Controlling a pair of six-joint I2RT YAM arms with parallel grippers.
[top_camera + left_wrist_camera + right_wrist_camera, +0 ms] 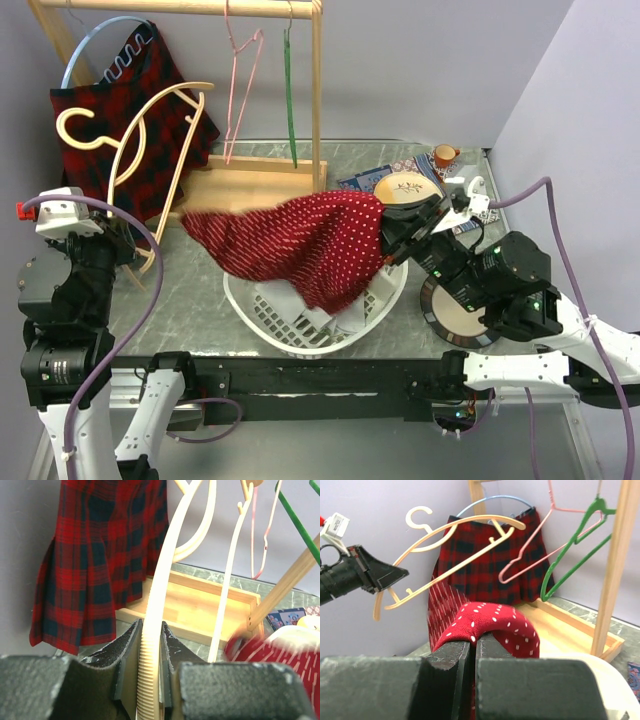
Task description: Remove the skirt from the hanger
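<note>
Right pincer [472, 649] clamps skirt [300, 245] edge over basket [396, 294]; left pincer [151, 636] clamps hanger [165, 570].

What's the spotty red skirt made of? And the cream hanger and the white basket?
Skirt: soft matte cloth, maybe cotton or knit; it drapes and folds.
Hanger: looks like smooth cream plastic, with moulded ridges.
Basket: probably white plastic, with a moulded lattice of holes.

You have a grey marbled table [200, 290] carrying a white laundry basket [262, 318] at the middle of its near edge and a wooden rack base [250, 182] along the far edge. A round dish [450, 320] lies near the right edge, and a patterned mat [358, 183] and an orange cup [445, 155] sit toward the far right corner.
</note>
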